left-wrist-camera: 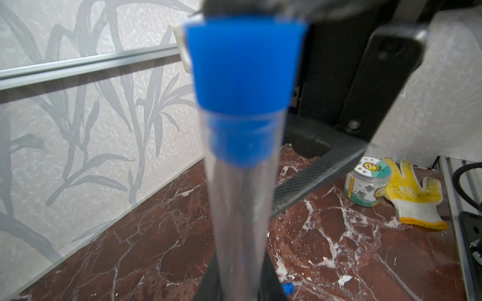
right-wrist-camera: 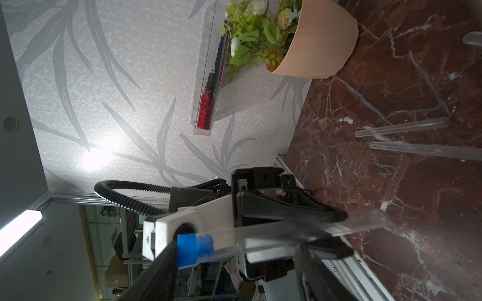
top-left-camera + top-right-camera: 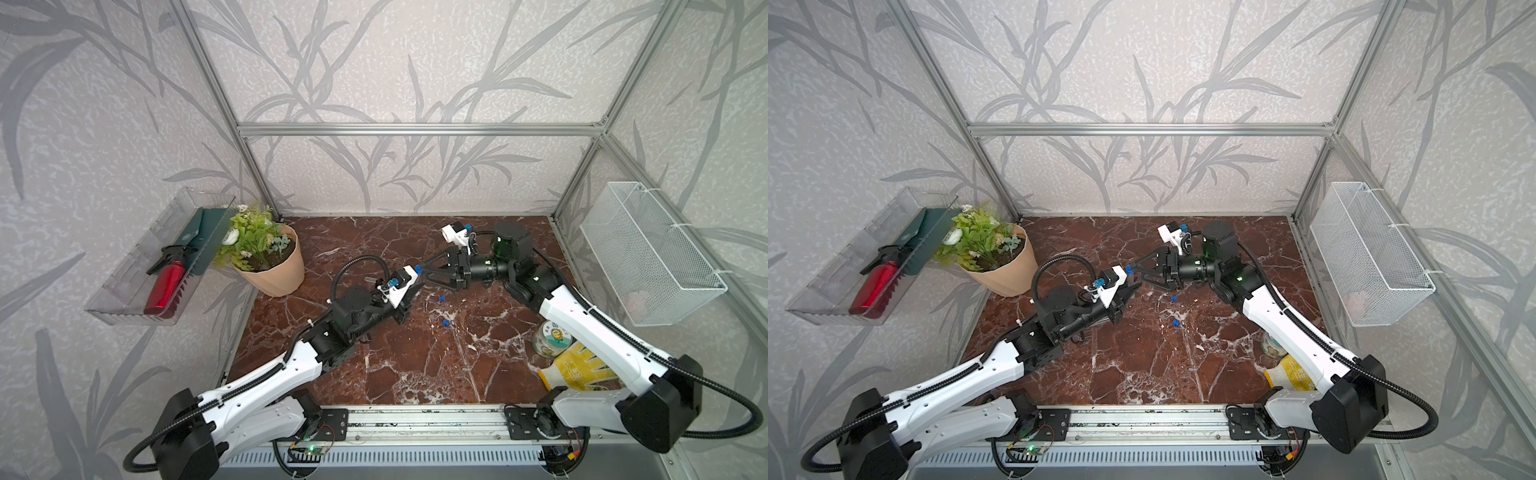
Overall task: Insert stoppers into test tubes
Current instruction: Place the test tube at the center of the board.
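A slender clear tube (image 1: pixel 240 208) is clamped by the left fingers (image 2: pixel 326 212), steadying its seated bright blue plug (image 1: pixel 242 65); the right fingers (image 1: pixel 380 78) are spread, empty.

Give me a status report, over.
Left gripper shut on test tube. Right gripper open, straddling stopper seated in tube mouth. Two loose stoppers on table, nothing blocking.

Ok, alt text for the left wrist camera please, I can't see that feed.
A clear tube, close and blurred, fills the middle with a blue stopper pushed into its mouth. A black gripper finger stands beside it, apart. Behind, on the marble table: a jar, a yellow glove, one loose stopper.
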